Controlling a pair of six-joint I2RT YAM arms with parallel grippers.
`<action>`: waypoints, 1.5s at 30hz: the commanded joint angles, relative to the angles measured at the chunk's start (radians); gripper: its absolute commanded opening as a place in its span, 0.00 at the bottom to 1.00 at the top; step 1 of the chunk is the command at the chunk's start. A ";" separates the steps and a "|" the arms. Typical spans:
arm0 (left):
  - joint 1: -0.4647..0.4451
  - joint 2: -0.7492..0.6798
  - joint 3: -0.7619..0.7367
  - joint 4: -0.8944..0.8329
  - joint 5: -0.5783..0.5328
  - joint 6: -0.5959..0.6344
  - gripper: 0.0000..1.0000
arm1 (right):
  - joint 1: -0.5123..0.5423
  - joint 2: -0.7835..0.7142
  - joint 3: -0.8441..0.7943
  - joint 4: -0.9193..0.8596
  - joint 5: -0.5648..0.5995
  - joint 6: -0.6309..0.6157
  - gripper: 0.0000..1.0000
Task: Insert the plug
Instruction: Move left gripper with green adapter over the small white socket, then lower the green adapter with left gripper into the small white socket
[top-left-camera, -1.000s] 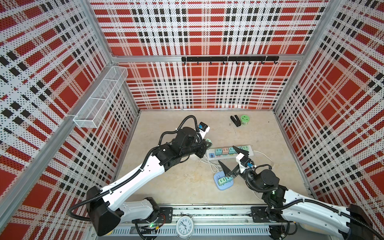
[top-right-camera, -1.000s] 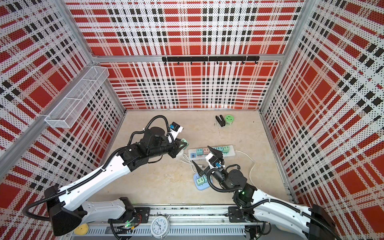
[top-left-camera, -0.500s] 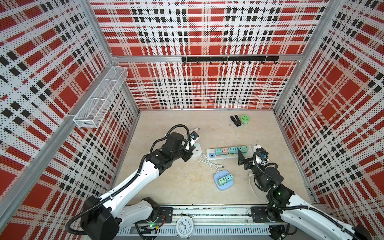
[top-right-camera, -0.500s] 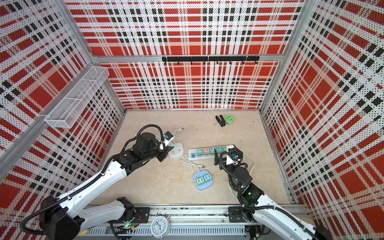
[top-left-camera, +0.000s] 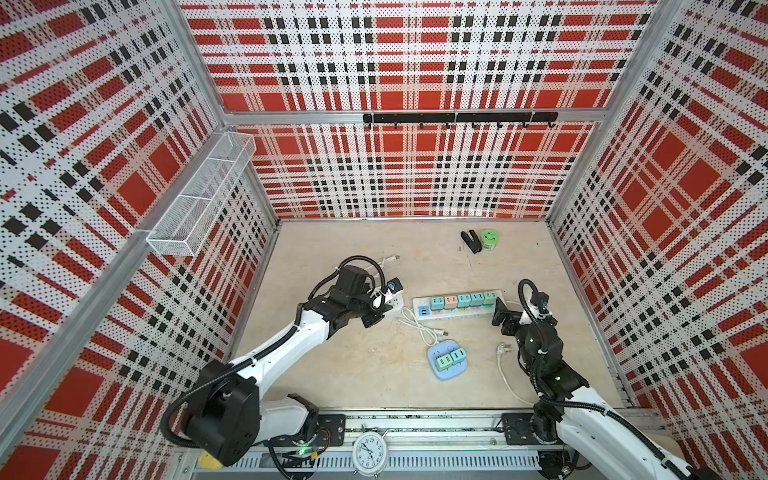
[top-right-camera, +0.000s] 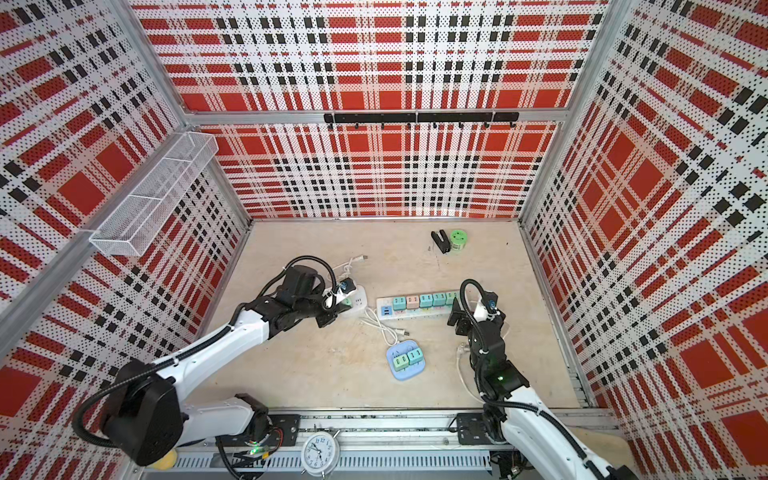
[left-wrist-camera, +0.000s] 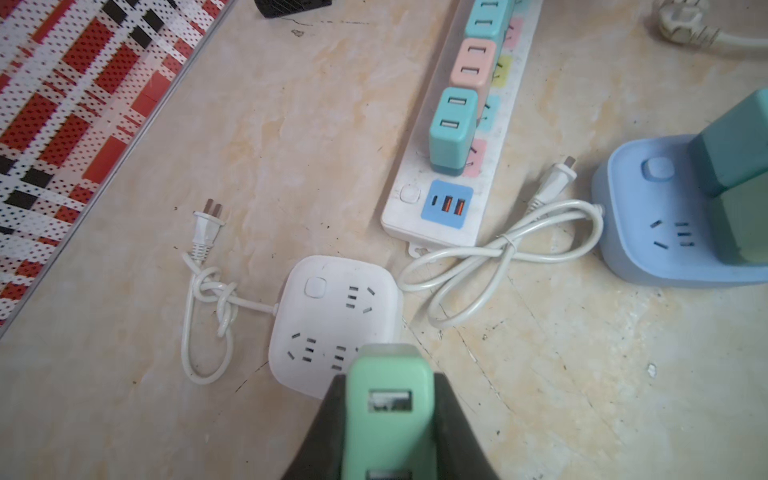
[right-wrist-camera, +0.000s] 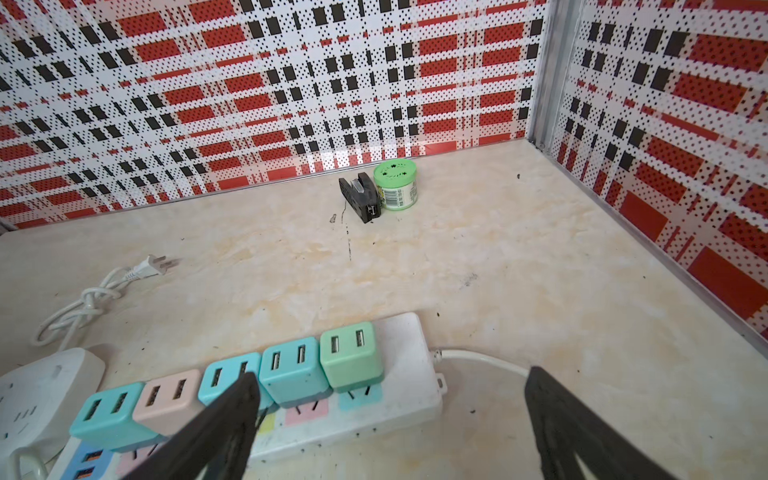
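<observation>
Fingers (left-wrist-camera: 328, 424) of the left gripper (left-wrist-camera: 388, 399) pinch a mint-green USB charger plug (left-wrist-camera: 388, 370) between them, over one corner of the white square socket block (left-wrist-camera: 332, 316) (prongs hidden). The right gripper (right-wrist-camera: 390, 376) stands spread wide at the cord end of the long power strip (right-wrist-camera: 407, 353).

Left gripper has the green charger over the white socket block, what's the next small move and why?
Probably ease the green charger down into the white socket block: the left gripper is shut on it over a free socket, apparently not seated.
</observation>
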 joint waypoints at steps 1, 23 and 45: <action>0.008 0.061 0.058 0.025 0.047 0.069 0.00 | -0.005 -0.006 -0.013 0.065 -0.007 0.022 1.00; 0.062 0.308 0.148 0.147 0.150 0.054 0.00 | -0.005 -0.016 -0.023 0.072 -0.017 0.022 1.00; 0.063 0.409 0.291 -0.063 0.084 0.070 0.00 | -0.005 -0.015 -0.022 0.069 -0.018 0.024 1.00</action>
